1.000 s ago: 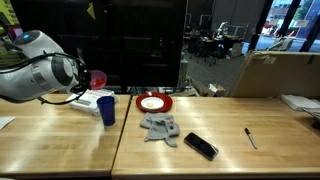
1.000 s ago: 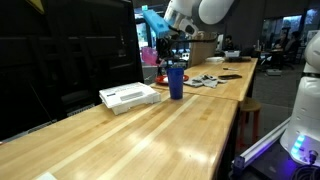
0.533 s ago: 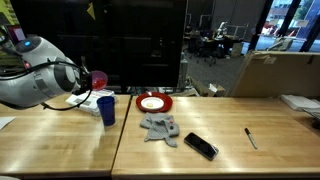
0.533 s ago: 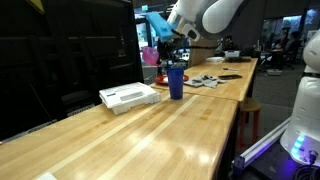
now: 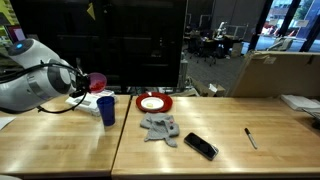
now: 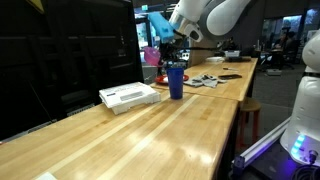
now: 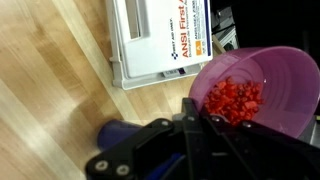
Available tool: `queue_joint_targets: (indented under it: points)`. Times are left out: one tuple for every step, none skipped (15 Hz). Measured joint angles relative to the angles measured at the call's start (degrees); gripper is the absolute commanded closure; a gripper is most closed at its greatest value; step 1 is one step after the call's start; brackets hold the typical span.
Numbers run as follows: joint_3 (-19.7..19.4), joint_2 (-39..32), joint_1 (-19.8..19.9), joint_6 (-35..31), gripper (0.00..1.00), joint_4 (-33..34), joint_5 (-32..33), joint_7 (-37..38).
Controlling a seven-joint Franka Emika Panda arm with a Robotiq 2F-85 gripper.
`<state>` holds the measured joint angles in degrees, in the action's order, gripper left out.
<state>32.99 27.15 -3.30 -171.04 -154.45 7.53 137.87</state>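
Single-arm scene on a wooden table (image 5: 60, 140); positions are given relative to the blue cup (image 5: 107, 109). The gripper (image 7: 200, 118) is closed down on the rim of a pink bowl (image 7: 262, 88), its dark fingers (image 7: 190, 112) pinching the near edge, so the bowl hangs in the air rather than resting on the table. The bowl holds a heap of small red pieces (image 7: 232, 98). In both exterior views the bowl (image 5: 97, 80) (image 6: 150, 56) sits above the blue cup (image 6: 176, 82) and slightly to its left, clear of the cup's rim; in the wrist view the cup (image 7: 125, 135) appears below and beside the bowl. A white first-aid box (image 7: 160, 40) lies flat on the table just beside the cup, on the side nearer the arm in an exterior view (image 5: 88, 100). On the far side of the cup from the arm, near it, stands a red plate (image 5: 154, 102) with a white centre; a crumpled grey cloth (image 5: 159, 127) lies in front of that plate. Farther from the cup lies a black phone (image 5: 200, 146), and beyond it, well apart, a pen (image 5: 250, 138).
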Motion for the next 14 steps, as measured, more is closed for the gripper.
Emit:
queue_joint_targets:
  points:
    - [0.5, 0.4, 0.2, 0.7, 0.96, -0.1, 0.0, 0.6]
    - [0.7, 0.7, 0.3, 1.0, 0.96, -0.2, 0.0, 1.0]
    - [0.9, 1.0, 0.4, 1.2, 0.99, -0.3, 0.0, 1.2]
    - [1.0, 1.2, 0.4, 1.3, 0.99, -0.4, 0.0, 1.2]
    - [1.0, 1.1, 0.4, 1.3, 0.99, -0.4, 0.0, 1.2]
    - [1.0, 0.9, 0.4, 0.8, 0.99, -0.5, 0.0, 1.1]
    - [0.9, 0.8, 0.3, -0.1, 0.99, -0.6, 0.0, 1.0]
    - [0.6, 0.7, 0.2, -1.4, 0.99, -0.7, 0.0, 0.8]
    - [0.3, 0.5, 0.0, -3.0, 0.99, -1.0, 0.0, 0.6]
    - [-0.4, 0.3, -0.5, -4.7, 0.99, -1.3, -0.2, 0.3]
    - [-1.5, -0.1, -1.4, -6.8, 0.99, -1.8, -0.4, -0.1]
    - [-3.0, -0.7, -2.7, -9.2, 0.99, -2.4, -0.6, -0.6]
    - [-4.9, -1.4, -4.4, -11.6, 0.99, -3.2, -0.9, -1.0]
    - [-7.1, -2.3, -6.7, -14.0, 0.99, -4.0, -2.7, -2.5]
